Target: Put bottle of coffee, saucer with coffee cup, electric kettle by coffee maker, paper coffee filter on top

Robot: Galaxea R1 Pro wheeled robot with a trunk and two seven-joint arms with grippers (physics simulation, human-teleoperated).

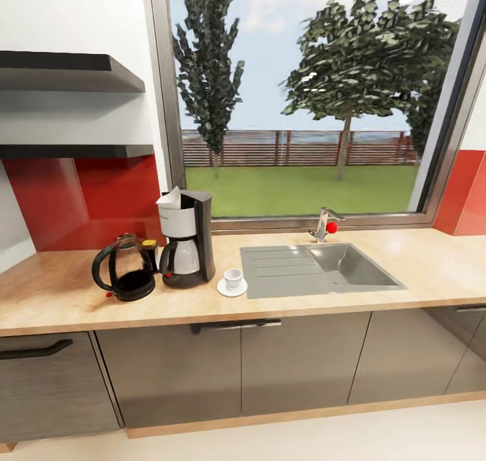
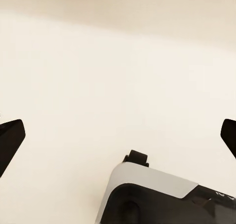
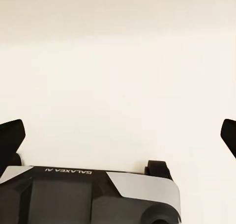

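From the head camera we see the light-wood worktop [image 1: 405, 258] running across the middle of the frame over dark grey cabinets [image 1: 297, 363], with a steel sink [image 1: 317, 270] set into it right of centre and a tap [image 1: 324, 225] with a red knob behind the sink. At centre left stands the coffee maker [image 1: 187, 239], black with a silver-grey band, and a white paper filter [image 1: 169, 198] sits on its top, tilted up at its left corner. Just left of it, touching or nearly so, stands the kettle [image 1: 126, 267] with its big black loop handle turned to the left. Between the kettle and the coffee maker, behind them, we make out the yellow cap of the coffee bottle [image 1: 149, 244]; the rest of the bottle is hidden. Just right of the coffee maker lies the saucer [image 1: 231, 288] with the cup [image 1: 233, 278] standing on it. At upper left two black shelves [image 1: 67, 152] hang on the wall, one above the other, over a red backsplash [image 1: 88, 198]. In the left wrist camera we see the left claw [image 2: 118, 135] spread wide, its dark fingertips [image 2: 11, 135] at the frame's two side edges over a pale cream floor [image 2: 118, 76], with part of the robot's grey and black body [image 2: 147, 194] at the bottom. In the right wrist camera the right claw [image 3: 118, 135] is spread wide too, over the same pale floor, with the body at the bottom of the frame.
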